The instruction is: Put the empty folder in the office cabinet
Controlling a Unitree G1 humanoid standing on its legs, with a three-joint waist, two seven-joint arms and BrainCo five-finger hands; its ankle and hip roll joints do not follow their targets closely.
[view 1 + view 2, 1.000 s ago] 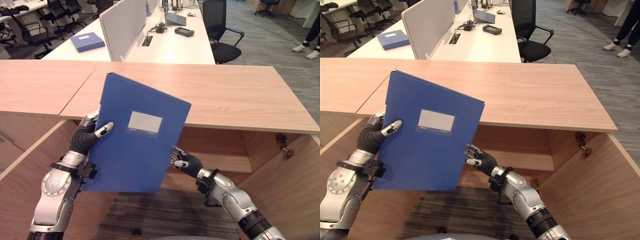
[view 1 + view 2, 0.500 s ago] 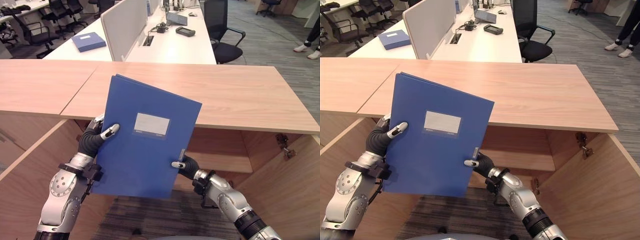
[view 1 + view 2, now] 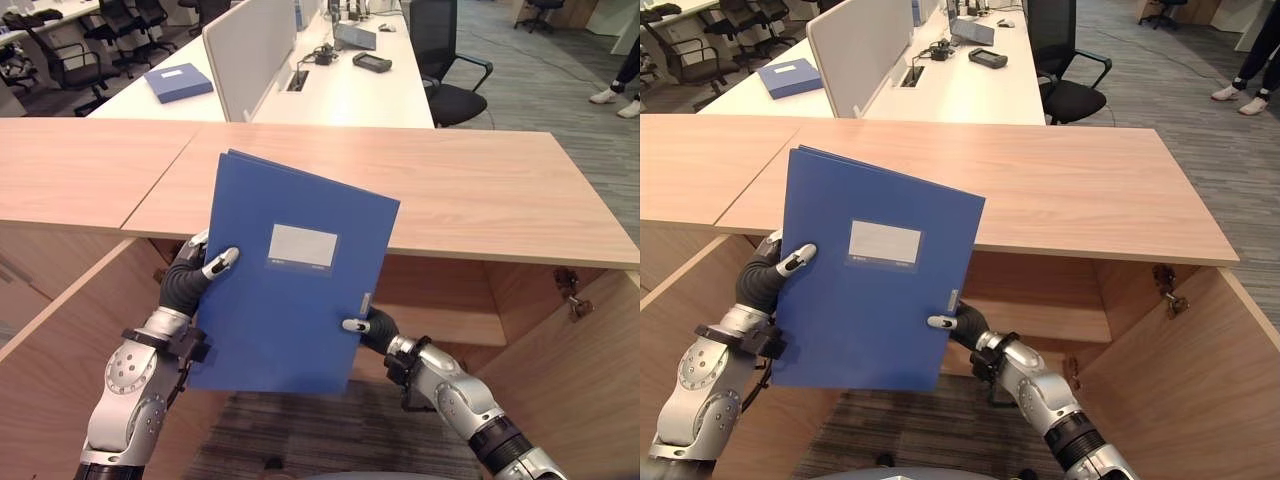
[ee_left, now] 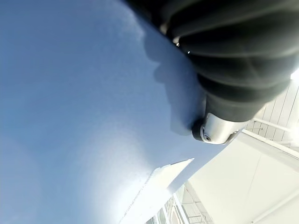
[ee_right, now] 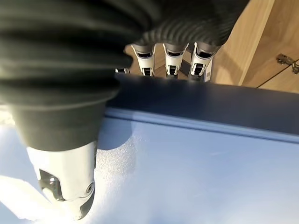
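Only the left hand is clamped on the blue folder [image 3: 290, 275], at its 9 o'clock edge, right hand [image 3: 368, 327] still open around it near 4 o'clock, so I'd keep that pinch even and lower it straight into the open cabinet [image 3: 450, 300] toward 6 o'clock.

A blue folder [image 3: 285, 275] with a pale grey label, against a light wood-grain cabinet [image 3: 480, 190].

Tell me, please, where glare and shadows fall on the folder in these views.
Left wrist view: glare whitens the folder toward its edge; the left hand throws a soft shadow on it. Right wrist view: the right hand shadows the brightly lit cover. Left eye view: folder evenly lit, no glare.
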